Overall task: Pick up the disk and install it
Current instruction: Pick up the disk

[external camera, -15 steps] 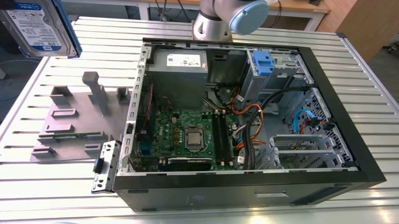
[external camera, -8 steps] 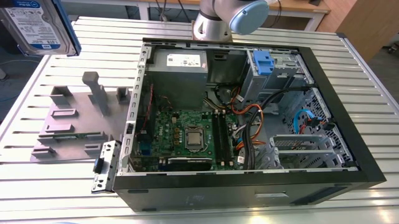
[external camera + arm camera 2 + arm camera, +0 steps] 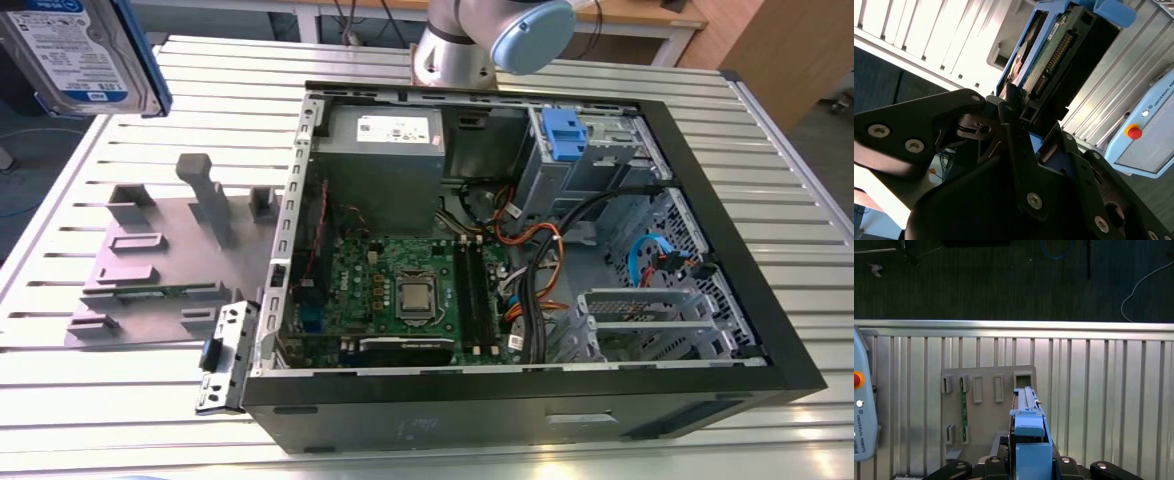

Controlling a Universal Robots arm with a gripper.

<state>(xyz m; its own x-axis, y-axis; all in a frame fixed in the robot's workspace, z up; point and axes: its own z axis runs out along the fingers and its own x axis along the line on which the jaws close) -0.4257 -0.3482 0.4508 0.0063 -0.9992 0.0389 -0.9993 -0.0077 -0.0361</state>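
The disk [image 3: 78, 50] hangs high over the table's far corner on the exterior view's left, its white-and-blue label facing the camera and its blue carrier frame along the edge. In both wrist views my gripper [image 3: 1024, 122] is shut on the disk [image 3: 1051, 52]. Its connector edge and green board show between the black fingers [image 3: 1006, 107]. In the first wrist view the disk [image 3: 1029, 432] stands edge-on in my gripper [image 3: 1029, 465], above the grey holder plate [image 3: 986, 410].
An open black computer case [image 3: 747, 330] lies on the slatted table [image 3: 160, 400], with the motherboard, cables and a drive bay holding a blue carrier [image 3: 562, 135]. The grey holder plate [image 3: 160, 265] sits beside the case. A teach pendant [image 3: 861, 415] lies at the table's edge.
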